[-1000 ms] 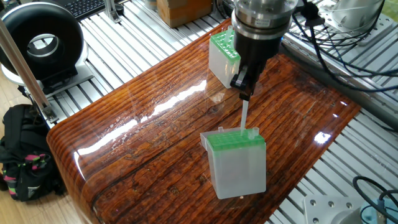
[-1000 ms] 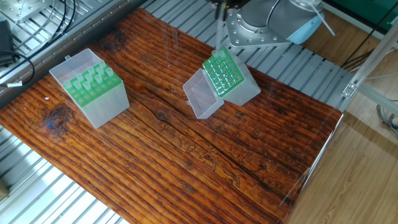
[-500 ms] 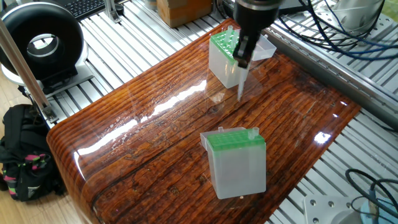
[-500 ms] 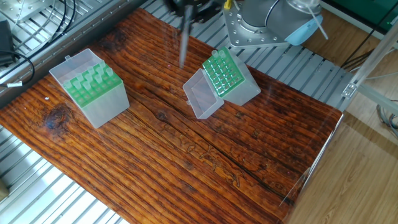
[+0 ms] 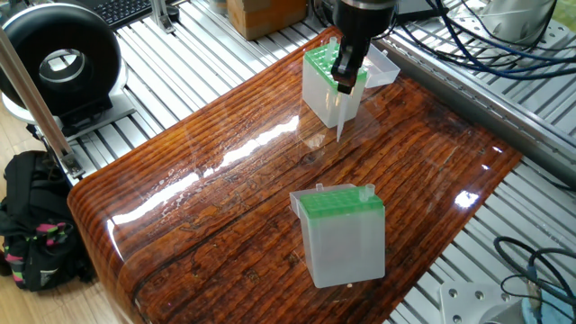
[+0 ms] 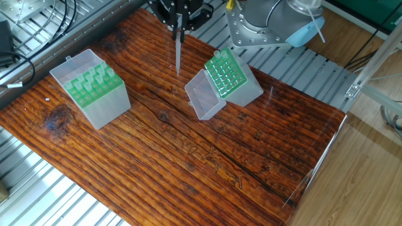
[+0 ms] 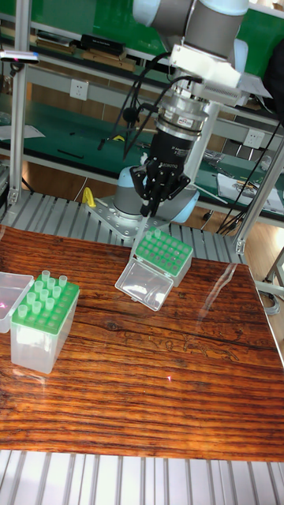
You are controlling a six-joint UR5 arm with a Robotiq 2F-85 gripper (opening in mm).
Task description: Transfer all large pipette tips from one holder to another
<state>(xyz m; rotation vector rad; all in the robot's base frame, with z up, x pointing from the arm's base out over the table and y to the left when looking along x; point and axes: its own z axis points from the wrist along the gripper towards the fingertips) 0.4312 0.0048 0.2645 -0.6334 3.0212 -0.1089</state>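
1. One large pipette tip [image 6: 178, 53] hangs upright from the gripper [image 6: 179, 24], whose two fingers are pinched closed on its upper end, well above the wooden table [image 6: 188, 157].
2. Its pointed end is in the air between the two holders.
3. Several more tips [image 7: 49, 286] stand in the green rack of the clear holder [image 7: 43, 319] on one side of the table, its lid [image 7: 9, 293] hinged open beside it.
4. A second holder [image 6: 231, 78] sits near the arm's base [image 6: 254, 31], with its clear lid [image 6: 204, 100] folded down onto the table; its green rack shows rows of holes.
5. Aluminium rails [image 5: 180, 54] surround the tabletop.
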